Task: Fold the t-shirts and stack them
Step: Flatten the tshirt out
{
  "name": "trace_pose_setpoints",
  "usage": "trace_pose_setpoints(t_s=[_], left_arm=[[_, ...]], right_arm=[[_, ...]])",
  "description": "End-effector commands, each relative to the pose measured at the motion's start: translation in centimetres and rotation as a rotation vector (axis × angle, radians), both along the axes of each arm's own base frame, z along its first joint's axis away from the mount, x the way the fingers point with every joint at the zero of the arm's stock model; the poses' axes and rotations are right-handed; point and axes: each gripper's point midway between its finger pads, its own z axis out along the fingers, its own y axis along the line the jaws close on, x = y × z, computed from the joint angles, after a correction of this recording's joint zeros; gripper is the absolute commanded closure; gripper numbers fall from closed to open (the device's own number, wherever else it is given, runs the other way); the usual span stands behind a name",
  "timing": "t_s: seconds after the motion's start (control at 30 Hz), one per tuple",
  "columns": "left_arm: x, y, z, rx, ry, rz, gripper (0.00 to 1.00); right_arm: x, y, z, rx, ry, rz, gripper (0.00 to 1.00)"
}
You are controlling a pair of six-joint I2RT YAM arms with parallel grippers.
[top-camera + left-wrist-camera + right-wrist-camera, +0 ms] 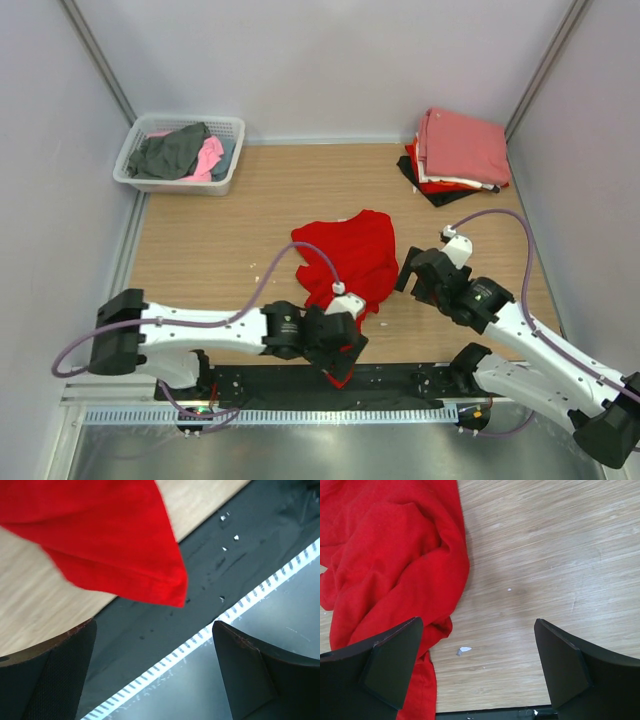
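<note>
Top external, red t-shirt (350, 258): crumpled in a heap on the wooden surface (220, 230), mid-way across and toward the near edge; a bit of it reaches the edge under the left tool.
Top external, left tool (343, 358): over the near edge, by the shirt's near corner.
Top external, right tool (410, 272): just beside the shirt's right side.
Top external, folded stack (460, 150): far right corner, a salmon-pink tee on top with red and black below.
Top external, basket (225, 120): far left corner, holding a grey tee (170, 152) and a pink tee (208, 158).
Left wrist, tool: fingers (55, 675) wide apart and gripping nothing. The shirt's hemmed corner lies past them, overlapping a black strip (240, 545).
Right wrist, tool: fingers (565, 675) wide apart and empty. One is over the shirt's edge, the other over bare wood.
</note>
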Motion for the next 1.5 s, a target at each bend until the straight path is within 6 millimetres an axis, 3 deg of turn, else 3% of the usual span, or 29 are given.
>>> trace_pose_setpoints(t_s=[0.0,0.03,0.07,0.13,0.27,0.47,0.53,0.57,0.6,0.63,0.77,0.87,0.9,0.97,1.0,1.07,1.1,1.17,1.3,1.47], left_arm=[[-0.9,-3.7,0.2,-0.049,-0.022,-0.002,0.02],[-1.5,-4.5,0.2,-0.052,-0.017,-0.023,0.02],[-2.2,-5.0,-1.9,0.010,0.000,-0.048,0.04],[-2.5,-5.3,-2.5,0.030,0.008,-0.069,0.06],[-2.6,-4.5,-6.6,0.175,0.018,-0.075,0.12],[-3.1,-3.7,-9.7,0.266,0.046,-0.085,0.34],[-2.9,-3.3,-10.2,0.286,0.040,-0.081,0.54],[-2.8,-3.3,-10.1,0.287,0.032,-0.079,0.82],[-2.6,-3.1,-9.7,0.292,0.025,-0.073,0.98],[-2.4,-3.0,-9.3,0.291,0.017,-0.067,1.00],[-0.7,-3.1,-4.8,0.262,-0.074,-0.040,1.00],[1.5,-2.4,1.5,0.221,-0.158,-0.005,1.00],[3.5,-0.5,3.4,0.255,-0.196,0.039,1.00],[5.8,0.4,9.4,0.131,-0.237,0.103,1.00],[8.0,1.9,11.2,0.114,-0.251,0.171,1.00],[10.0,3.4,16.0,-0.021,-0.279,0.217,1.00],[12.0,4.7,17.2,-0.050,-0.287,0.280,1.00],[13.4,6.1,19.4,-0.078,-0.325,0.301,1.00],[15.7,9.0,20.2,-0.021,-0.373,0.386,1.00],[16.1,9.0,19.7,-0.056,-0.350,0.395,1.00]], right_arm=[[0.2,0.4,0.4,0.045,-0.022,-0.013,0.00],[0.1,0.4,0.3,0.049,-0.022,-0.009,0.00],[-0.1,0.4,0.2,0.051,-0.019,-0.007,0.00],[-0.3,0.3,0.0,0.047,-0.014,-0.007,0.00],[-0.5,0.0,0.0,0.058,-0.022,-0.014,0.00],[-0.5,0.1,0.1,0.070,-0.028,-0.018,0.00],[-0.5,0.1,0.0,0.067,-0.024,-0.018,0.00],[-0.6,0.1,-0.2,0.067,-0.022,-0.017,0.00],[-0.6,0.1,-0.2,0.066,-0.021,-0.017,0.00],[-0.6,0.1,-0.3,0.067,-0.019,-0.017,0.00],[-0.6,0.2,-0.6,0.072,-0.014,-0.019,0.00],[-0.6,1.1,-0.9,0.109,-0.005,-0.003,0.00],[-0.3,1.6,-0.8,0.131,-0.012,0.002,0.00],[-0.6,2.6,-1.7,0.162,0.027,0.027,0.00],[-0.3,3.3,-1.8,0.188,0.023,0.036,0.00],[-0.5,4.2,-3.1,0.213,0.060,0.046,0.00],[-0.3,5.3,-3.1,0.257,0.058,0.070,0.00],[-0.5,5.9,-4.6,0.282,0.097,0.068,0.00],[0.1,8.1,-5.7,0.350,0.104,0.110,0.00],[1.1,9.1,-6.6,0.342,0.108,0.126,0.01]])
